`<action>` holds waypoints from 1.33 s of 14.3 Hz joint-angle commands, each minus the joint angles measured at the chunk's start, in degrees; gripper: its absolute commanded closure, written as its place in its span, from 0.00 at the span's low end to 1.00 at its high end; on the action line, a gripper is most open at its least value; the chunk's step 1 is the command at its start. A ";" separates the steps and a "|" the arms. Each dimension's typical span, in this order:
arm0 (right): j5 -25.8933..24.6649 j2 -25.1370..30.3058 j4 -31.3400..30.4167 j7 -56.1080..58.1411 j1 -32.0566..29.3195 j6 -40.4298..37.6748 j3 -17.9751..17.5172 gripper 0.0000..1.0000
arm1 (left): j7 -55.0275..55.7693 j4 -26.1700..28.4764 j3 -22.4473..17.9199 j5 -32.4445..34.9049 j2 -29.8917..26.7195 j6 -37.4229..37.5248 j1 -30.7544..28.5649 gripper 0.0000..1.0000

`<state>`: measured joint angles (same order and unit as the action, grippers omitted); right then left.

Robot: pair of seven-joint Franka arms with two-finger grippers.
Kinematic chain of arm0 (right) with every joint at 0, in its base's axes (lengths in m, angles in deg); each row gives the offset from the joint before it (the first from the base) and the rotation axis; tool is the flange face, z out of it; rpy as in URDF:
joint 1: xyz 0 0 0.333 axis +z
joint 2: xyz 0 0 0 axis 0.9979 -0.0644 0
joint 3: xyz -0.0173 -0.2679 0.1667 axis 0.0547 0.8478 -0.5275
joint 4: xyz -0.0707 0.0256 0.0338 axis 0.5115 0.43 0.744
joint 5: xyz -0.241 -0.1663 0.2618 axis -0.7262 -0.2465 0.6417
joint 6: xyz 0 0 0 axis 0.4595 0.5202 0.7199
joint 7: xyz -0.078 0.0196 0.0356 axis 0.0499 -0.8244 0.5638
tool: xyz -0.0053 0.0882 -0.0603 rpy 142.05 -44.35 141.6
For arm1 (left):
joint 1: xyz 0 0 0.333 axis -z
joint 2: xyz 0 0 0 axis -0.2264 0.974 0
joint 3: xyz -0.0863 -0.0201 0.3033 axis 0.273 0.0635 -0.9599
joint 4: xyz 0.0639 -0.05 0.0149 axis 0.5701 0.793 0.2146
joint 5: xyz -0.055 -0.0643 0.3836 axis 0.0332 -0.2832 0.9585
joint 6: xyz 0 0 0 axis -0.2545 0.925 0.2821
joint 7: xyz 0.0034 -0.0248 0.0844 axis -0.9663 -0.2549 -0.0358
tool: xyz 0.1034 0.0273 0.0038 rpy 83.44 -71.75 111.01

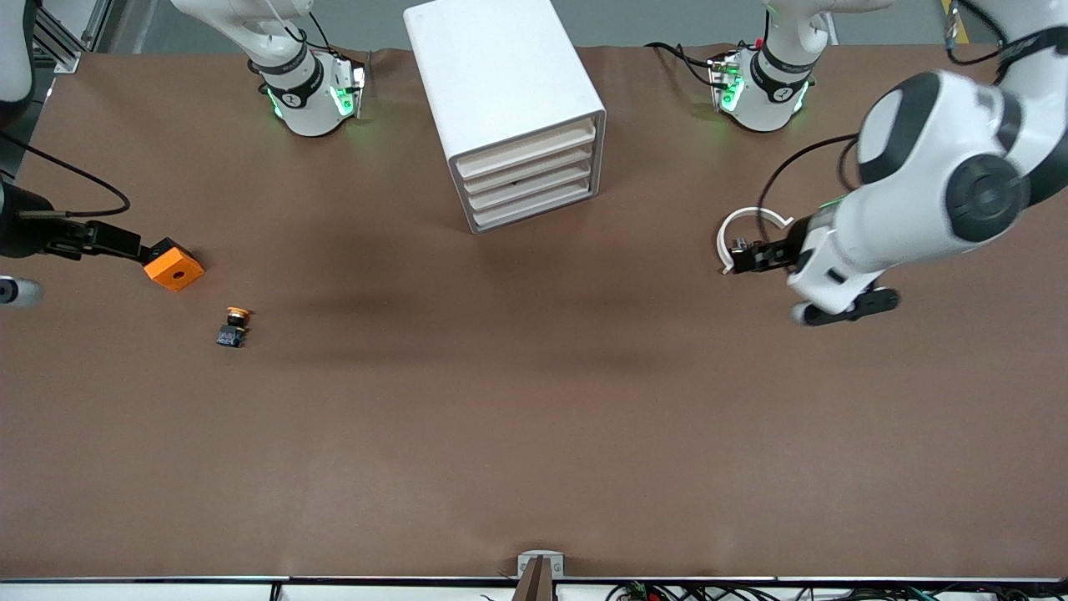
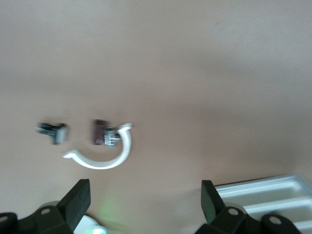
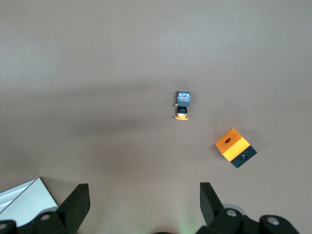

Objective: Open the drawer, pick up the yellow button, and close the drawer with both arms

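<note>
You have the button [image 1: 234, 326] lying in the open on the worktop [image 1: 534, 434], not inside anything. All four drawers of the cabinet [image 1: 492, 67] look pushed in, the top drawer [image 1: 527, 143] among them.

The coming move turns on the right gripper [image 3: 144, 195]. It hangs high over the bare worktop, pointing straight down, with a corner of the cabinet just showing at the edge of its wrist view. Its jaws are spread wide and hold nothing. The button sits below and out ahead of those jaws, roughly in line with the gap between them. It lies on its side, and its long axis runs from the dark body to the orange cap, the cap being the end closer to the jaws. The orange block [image 3: 235, 147] lies near it, off to one side of the jaws and apart from the button.

Your right arm is clearly the nearer one. I judge it must travel forward and down, then close across the button's short width.

The left gripper [image 2: 144, 192] waits over its own end of the worktop, with its jaws just as wide and empty. It is above the white ring [image 2: 105, 158] and the small dark parts [image 2: 100, 131], well apart from the button.
</note>
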<state>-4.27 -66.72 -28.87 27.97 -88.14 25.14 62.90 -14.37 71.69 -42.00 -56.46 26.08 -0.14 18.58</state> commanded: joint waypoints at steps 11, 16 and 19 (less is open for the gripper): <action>0.34 1.17 6.00 -1.07 -1.59 -6.31 -0.71 0.00 | -15.60 9.77 -7.08 3.15 -20.79 -0.46 -1.10 0.00; 0.52 3.72 5.30 -1.16 -2.03 -7.37 -0.45 0.00 | -18.84 8.88 -7.08 3.32 -20.70 1.12 -1.10 0.00; 0.78 6.53 1.71 -1.16 -2.73 -7.02 -0.36 0.00 | -21.91 7.84 -7.16 7.36 -20.70 2.97 -1.19 0.00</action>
<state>-4.24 -63.25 -23.51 27.66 -89.69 17.76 63.03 -33.46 81.45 -49.30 -51.27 5.23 0.63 17.66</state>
